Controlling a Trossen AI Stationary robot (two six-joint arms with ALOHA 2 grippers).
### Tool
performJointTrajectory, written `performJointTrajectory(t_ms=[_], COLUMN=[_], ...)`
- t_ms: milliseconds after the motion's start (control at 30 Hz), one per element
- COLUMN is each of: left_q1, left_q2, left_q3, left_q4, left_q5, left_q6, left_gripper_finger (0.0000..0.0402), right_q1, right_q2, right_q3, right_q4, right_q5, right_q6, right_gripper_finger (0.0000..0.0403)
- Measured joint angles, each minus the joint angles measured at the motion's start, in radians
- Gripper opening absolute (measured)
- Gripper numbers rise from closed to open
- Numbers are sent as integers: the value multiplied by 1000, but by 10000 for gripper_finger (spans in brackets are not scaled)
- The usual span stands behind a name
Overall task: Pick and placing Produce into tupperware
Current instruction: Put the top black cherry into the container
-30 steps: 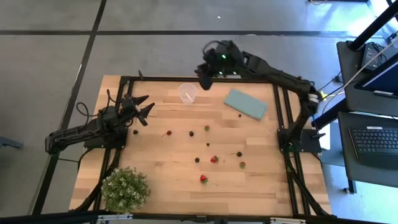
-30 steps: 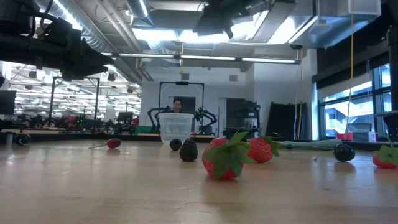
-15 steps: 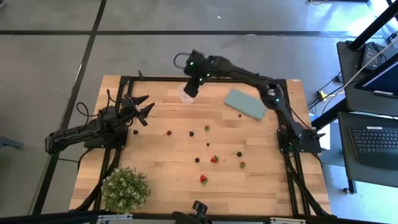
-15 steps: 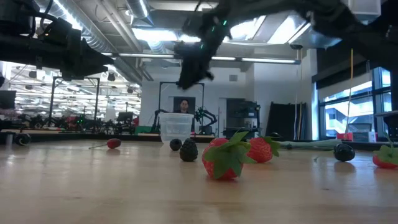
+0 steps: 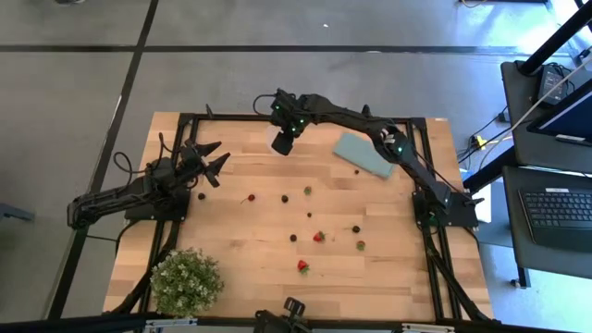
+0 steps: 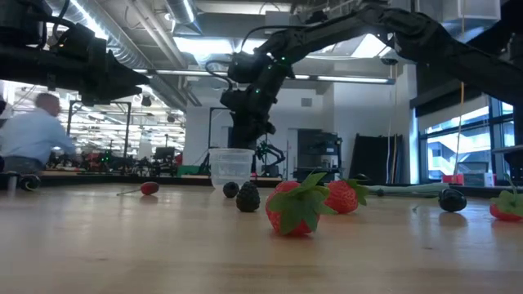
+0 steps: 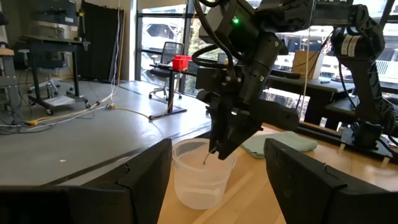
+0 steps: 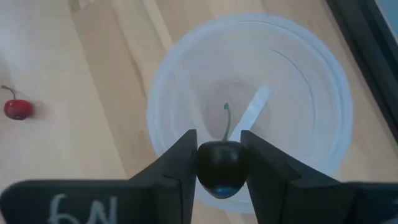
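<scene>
My right gripper [image 8: 219, 163] pinches a dark cherry [image 8: 219, 167] right above the open mouth of the clear tupperware cup [image 8: 249, 106], which sits straight below it on the counter [image 8: 93, 74].

Both arms are dark, jointed and matte. The right arm [image 5: 370, 134] carries small green lights near its wrist and elbow, with black cabling looped alongside. The left arm [image 5: 120, 199] ends in pointed black fingers [image 5: 208, 148].
</scene>
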Motion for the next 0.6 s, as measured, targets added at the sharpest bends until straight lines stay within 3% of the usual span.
performJointTrajectory(t_ms=[600], left_q1=[0], left_q2=[0], left_q3=[0], left_q4=[0], left_q5=[0], left_q6=[0], left_gripper_finger=[247], right_q1=[0], right_q2=[0], right_q3=[0], right_q4=[48], right_q5=[42], right_q6=[-19], right_gripper_finger=[134])
